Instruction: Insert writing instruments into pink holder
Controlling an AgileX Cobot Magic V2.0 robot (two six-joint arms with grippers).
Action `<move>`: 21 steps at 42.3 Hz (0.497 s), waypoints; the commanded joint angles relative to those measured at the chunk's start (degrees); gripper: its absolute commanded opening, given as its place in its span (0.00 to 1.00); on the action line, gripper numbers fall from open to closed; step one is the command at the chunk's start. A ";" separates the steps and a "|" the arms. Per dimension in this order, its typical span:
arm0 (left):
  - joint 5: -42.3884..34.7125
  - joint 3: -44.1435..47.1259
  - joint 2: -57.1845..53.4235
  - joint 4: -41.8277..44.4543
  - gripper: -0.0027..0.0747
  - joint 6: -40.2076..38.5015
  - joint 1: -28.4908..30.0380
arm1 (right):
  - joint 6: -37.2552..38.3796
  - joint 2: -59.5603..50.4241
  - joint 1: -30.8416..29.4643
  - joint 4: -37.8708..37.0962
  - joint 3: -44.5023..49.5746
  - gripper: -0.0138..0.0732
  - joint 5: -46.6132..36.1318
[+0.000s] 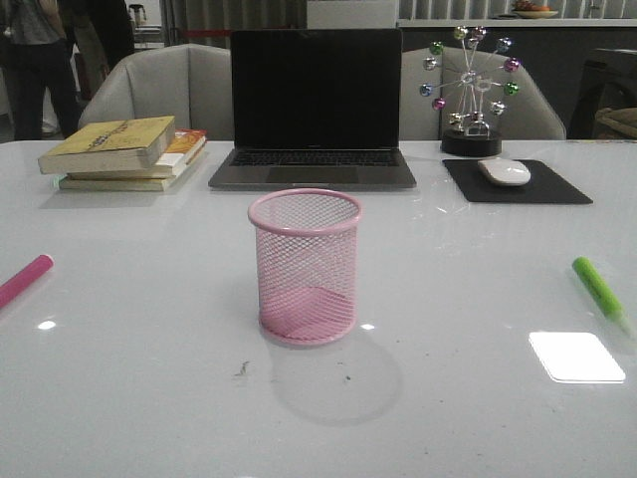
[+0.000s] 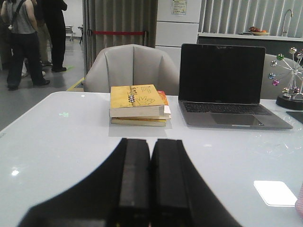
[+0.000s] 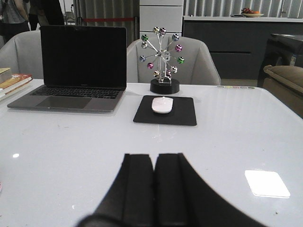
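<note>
At table centre, pink holder (image 1: 305, 267), markers (image 1: 600, 287) at side edges

The wire-mesh pen cup (image 1: 306, 265) is pink throughout. 1 marker (image 1: 24, 280) is magenta pink, the other marker (image 1: 599, 289) lime green. The table (image 1: 139, 378) is glossy white. A white mouse (image 1: 505, 171) sits on a black pad (image 1: 552, 187). The top book (image 1: 109, 143) is yellow.
</note>
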 commanded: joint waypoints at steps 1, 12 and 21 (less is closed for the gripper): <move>-5.37 0.01 -0.87 -0.43 0.15 -0.36 0.01 | 0.14 -1.27 0.04 0.06 -0.74 0.19 -5.49; -8.19 -0.34 -0.87 -0.54 0.15 -0.36 0.01 | 0.14 -1.27 0.04 0.01 -0.87 0.19 -6.93; -5.17 -10.08 -0.87 -0.54 0.15 -0.36 0.01 | 0.14 -1.21 0.04 0.01 -8.64 0.19 -4.64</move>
